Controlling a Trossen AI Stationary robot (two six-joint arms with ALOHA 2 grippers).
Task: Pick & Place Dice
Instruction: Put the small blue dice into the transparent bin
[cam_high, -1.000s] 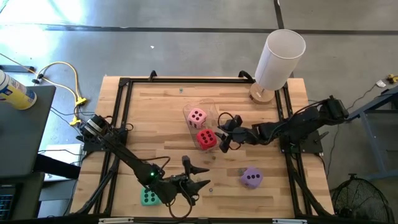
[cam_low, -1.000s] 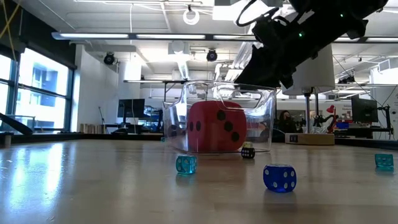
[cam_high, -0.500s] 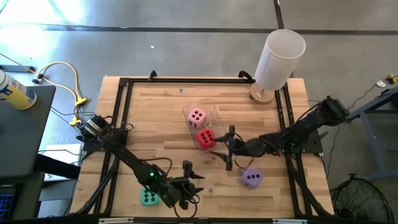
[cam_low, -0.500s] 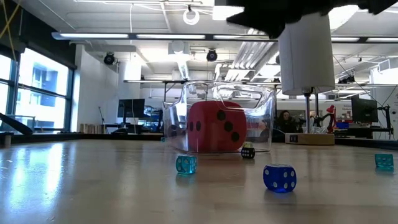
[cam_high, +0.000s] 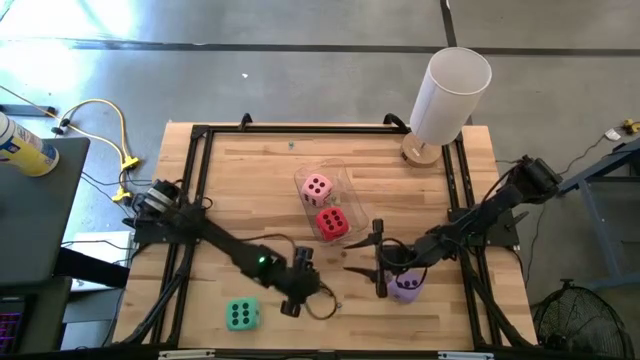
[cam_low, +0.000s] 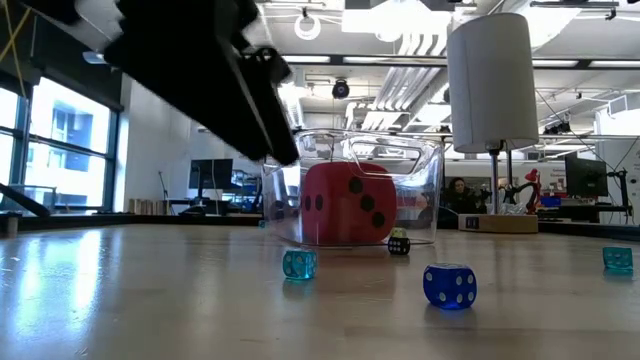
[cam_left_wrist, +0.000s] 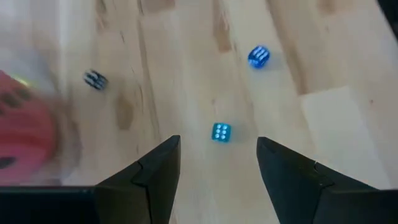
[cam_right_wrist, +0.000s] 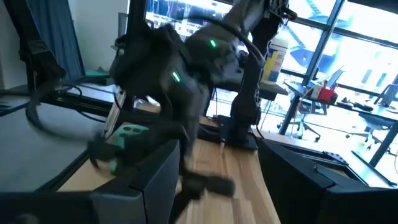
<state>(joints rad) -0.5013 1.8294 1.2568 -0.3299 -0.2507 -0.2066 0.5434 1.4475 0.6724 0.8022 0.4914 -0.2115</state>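
Note:
The pink die (cam_high: 317, 186) and the red die (cam_high: 332, 223) sit inside the clear bin (cam_high: 340, 175) at mid-table; the low view shows the red die (cam_low: 345, 205) through the bin's wall. The green die (cam_high: 240, 315) rests on the table near the front edge. The purple die (cam_high: 407, 289) rests on the table at the right, partly under my right gripper (cam_high: 366, 265), which is open and points level toward the table's left. My left gripper (cam_high: 302, 286) is open, tilted down over bare wood between the green and purple dice.
Small dice lie on the wood near the left gripper: a cyan one (cam_left_wrist: 220, 132), a blue one (cam_left_wrist: 259, 56) and a dark one (cam_left_wrist: 94, 79). A tall white cylinder (cam_high: 450, 90) stands at the far right corner. A black frame (cam_high: 200, 135) borders the tabletop.
My right gripper has swung from beside the red die in the bin toward the near edge, rolling as it went, and now hovers at the purple die. My left arm has come down closer to the table, and its gripper has tipped downward.

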